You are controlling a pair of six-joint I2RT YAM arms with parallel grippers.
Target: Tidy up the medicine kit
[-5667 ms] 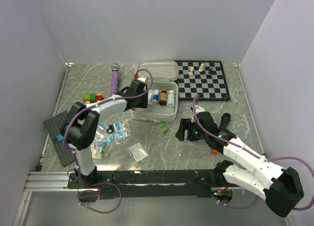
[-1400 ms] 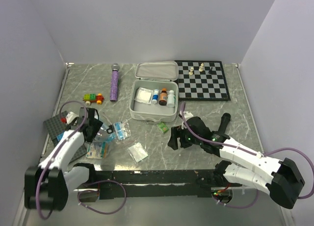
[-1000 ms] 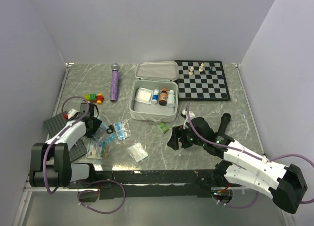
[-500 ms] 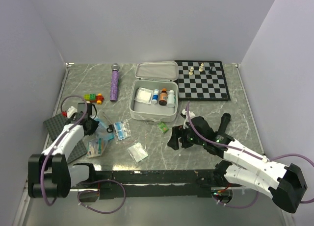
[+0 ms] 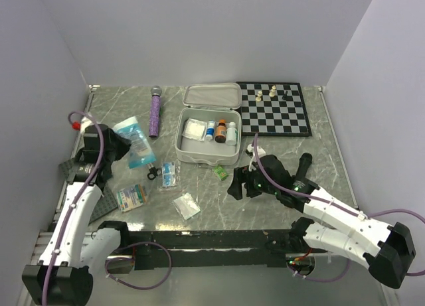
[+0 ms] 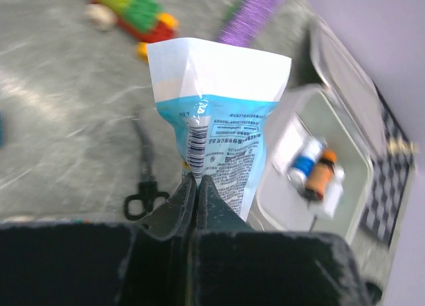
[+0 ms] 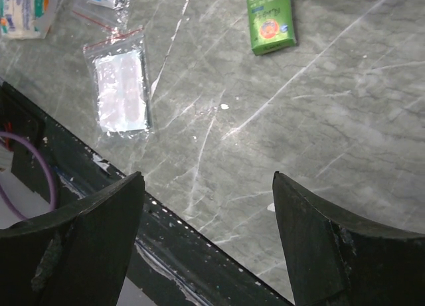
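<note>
The medicine kit (image 5: 202, 156) sits open toward the back of the bench (image 5: 279, 147), just left of a chessboard (image 5: 275, 117). Nearest, the right fingers (image 5: 239, 185) hang wide apart over bare bench, holding nothing, with a green box (image 7: 269, 17) just beyond them. The left fingers (image 6: 192, 196) are pinched together on the bottom edge of a blue-and-white packet (image 6: 216, 113), held clear of the bench. It bears a barcode, but its print is too small to read. Small bottles (image 5: 222, 130) stand inside the kit.

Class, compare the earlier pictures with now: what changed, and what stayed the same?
The left gripper went from the medicine kit to the loose packets, shut on a blue-and-white pouch and lifted it. The right gripper stayed open; the kit kept its place, lid open.
</note>
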